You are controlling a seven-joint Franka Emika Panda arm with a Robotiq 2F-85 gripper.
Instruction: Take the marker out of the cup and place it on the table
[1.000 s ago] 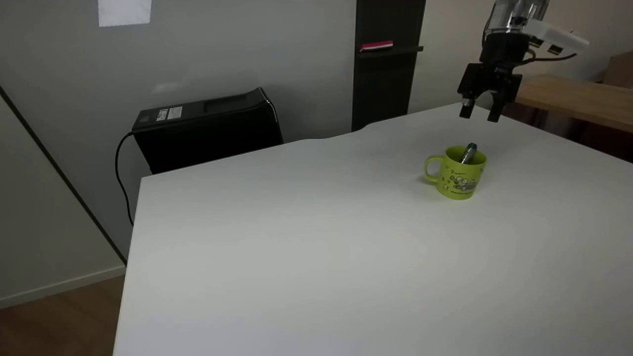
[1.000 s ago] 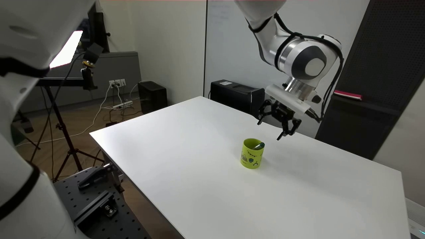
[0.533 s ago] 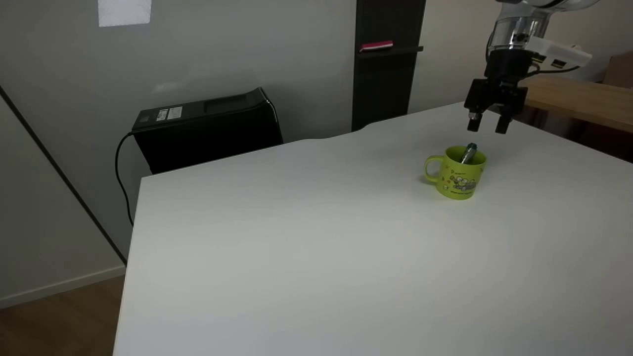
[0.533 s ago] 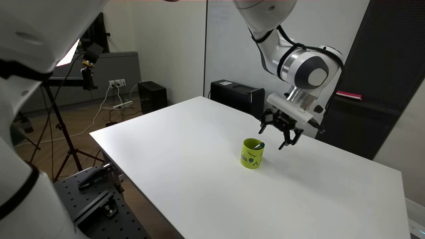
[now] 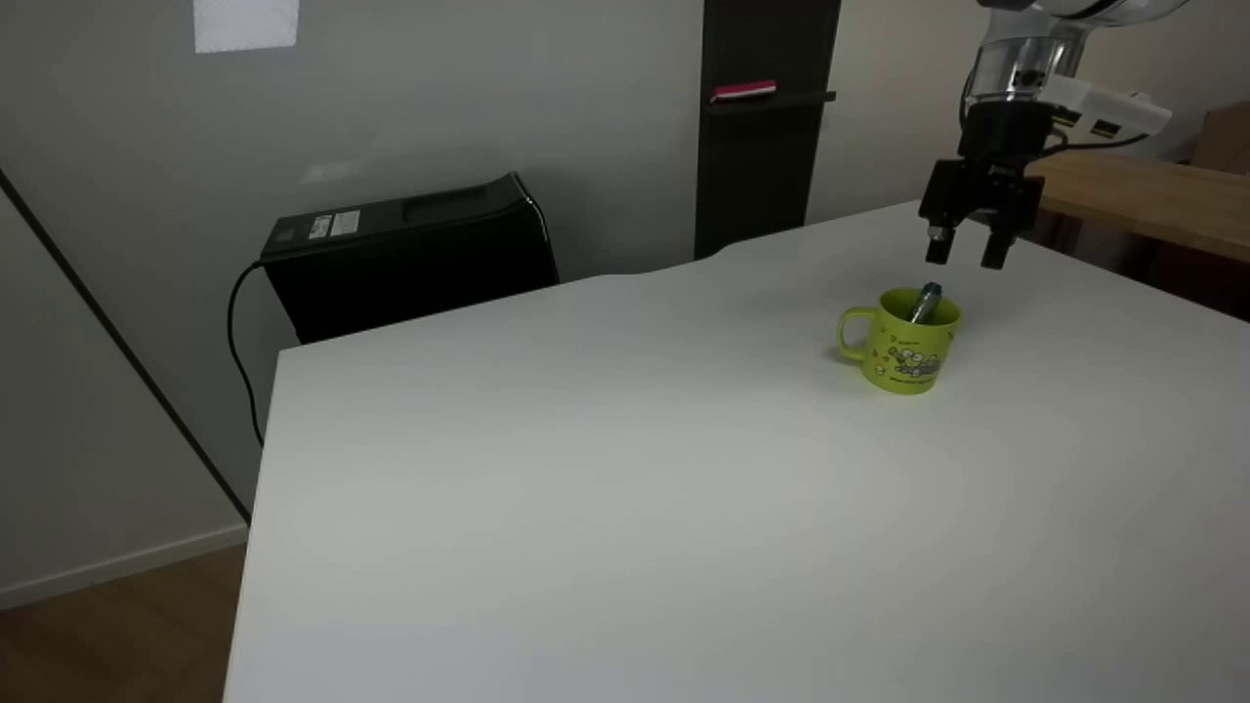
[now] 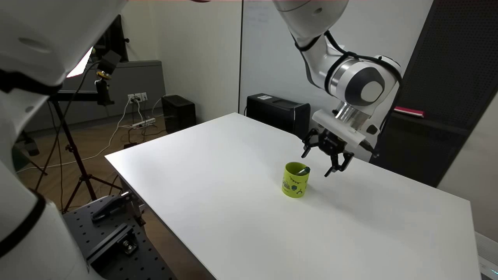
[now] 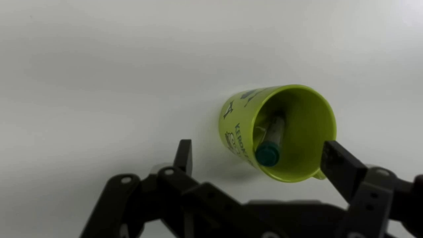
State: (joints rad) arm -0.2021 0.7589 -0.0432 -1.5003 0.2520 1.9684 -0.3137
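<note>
The lime-green cup point(image 5: 903, 361) stands upright on the white table point(image 5: 605, 488), and it shows in both exterior views point(image 6: 294, 186). The marker point(image 5: 924, 305) leans inside the cup with its dark green end at the rim. In the wrist view the marker point(image 7: 273, 135) rests against the left inner wall of the cup point(image 7: 305, 132), with its teal end towards the camera. My gripper point(image 5: 967, 254) is open and empty, above the table and higher than the cup. In an exterior view it point(image 6: 316, 163) hangs up and to the right of the cup. The cup's handle is mostly hidden in the wrist view.
A black box-shaped device point(image 5: 410, 254) stands behind the table's far edge, also in an exterior view point(image 6: 278, 112). A light wooden table point(image 5: 1143, 200) is beyond the white table. A tripod point(image 6: 78, 163) stands on the floor beside the white table.
My gripper has come down towards the table and nearer to the cup's height, mostly in the earlier half second. It stays open. The cup and marker have not moved.
</note>
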